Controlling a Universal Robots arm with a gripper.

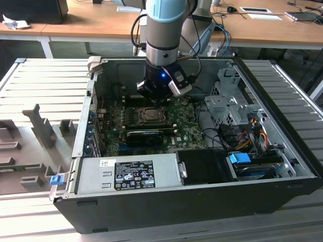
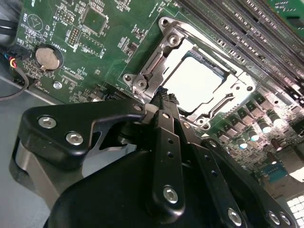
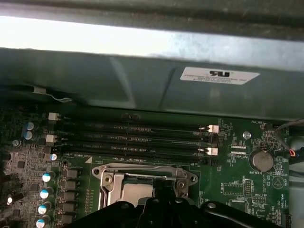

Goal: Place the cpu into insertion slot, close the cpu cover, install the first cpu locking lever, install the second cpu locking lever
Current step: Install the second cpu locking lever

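Observation:
The cpu [image 2: 197, 80] lies pale and flat in the insertion slot [image 1: 150, 116] on the green board. The silvery cpu cover [image 2: 159, 59] is folded down around it, its window showing the chip's top. A thin metal locking lever [image 2: 219, 102] runs along one side of the frame. My gripper [image 2: 165, 96] hangs low over the socket's edge with its black fingertips together, at the frame's corner. In the first wrist view the cpu [image 3: 135, 192] and cover [image 3: 142, 170] sit just beyond the gripper [image 3: 164, 194]. The exterior view has the gripper [image 1: 157, 98] right behind the socket.
Long memory slots [image 3: 133, 137] run beside the socket toward the case wall [image 3: 142, 80]. A coin battery [image 2: 49, 57] sits on the board. A black card module [image 1: 146, 135], power supply [image 1: 126, 174], drive cage [image 1: 229, 101] and cable bundle [image 1: 247, 136] crowd the case.

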